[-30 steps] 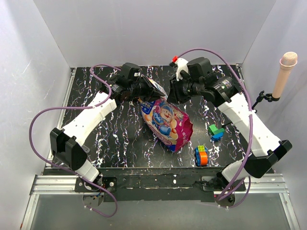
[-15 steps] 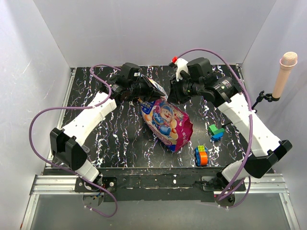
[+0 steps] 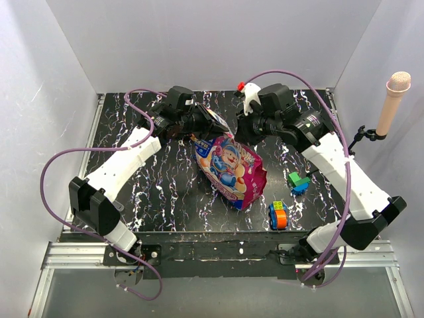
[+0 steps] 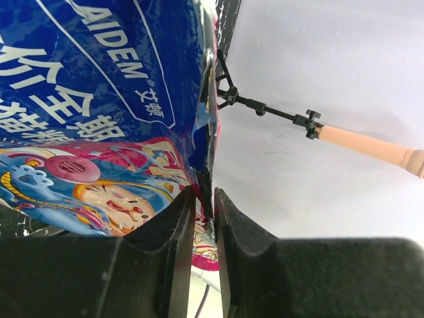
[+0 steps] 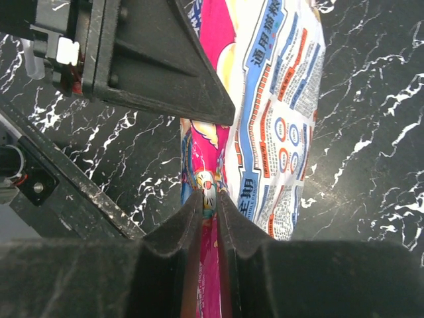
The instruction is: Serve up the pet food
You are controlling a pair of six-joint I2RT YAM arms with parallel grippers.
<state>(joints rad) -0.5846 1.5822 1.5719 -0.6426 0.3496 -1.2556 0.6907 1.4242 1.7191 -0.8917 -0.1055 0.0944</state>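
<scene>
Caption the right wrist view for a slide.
The right tool pinches an edge of the pet food bag, black marbled table behind.

Bright even light, soft shadows, faint sheen on bag (image 3: 230, 169)

White "AIDEM" — plus Chinese characters — on the pet-food bag (image 4: 99, 66)

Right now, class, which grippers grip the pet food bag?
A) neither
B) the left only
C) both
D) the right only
C: in their own wrist views, the left gripper and the right gripper each have their fingers pinched on the pet food bag.
</scene>
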